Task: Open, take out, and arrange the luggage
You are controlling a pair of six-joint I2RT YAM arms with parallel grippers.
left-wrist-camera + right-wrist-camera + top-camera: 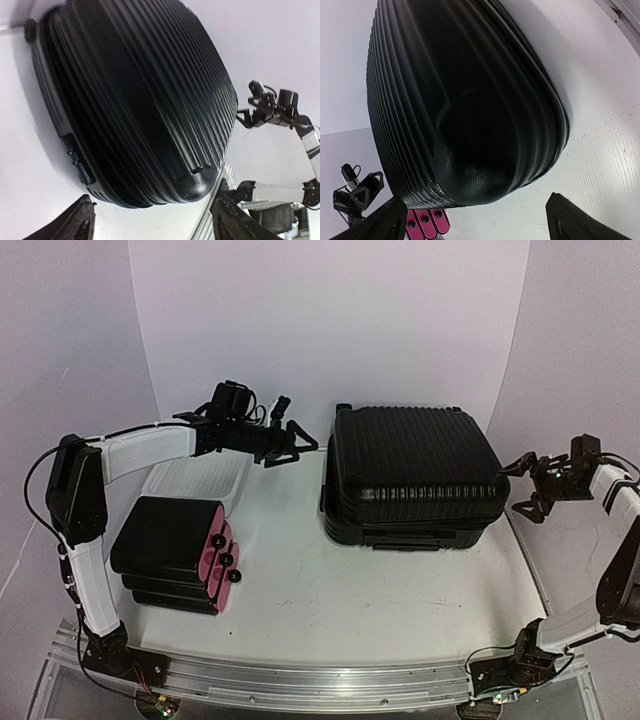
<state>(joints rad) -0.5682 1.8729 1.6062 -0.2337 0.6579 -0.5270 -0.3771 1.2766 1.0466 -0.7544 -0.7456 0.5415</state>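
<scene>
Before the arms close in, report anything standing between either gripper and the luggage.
Nothing visible does. The left gripper hangs open to the left of the luggage, and the right gripper hangs open to its right, with only air between.

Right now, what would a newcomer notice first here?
The big ribbed black luggage, closed and lying flat, right of centre. The left gripper and right gripper hang open on either side of it, touching nothing. At the left, a smaller black case with a pink side sits in front of a white basket.
</scene>
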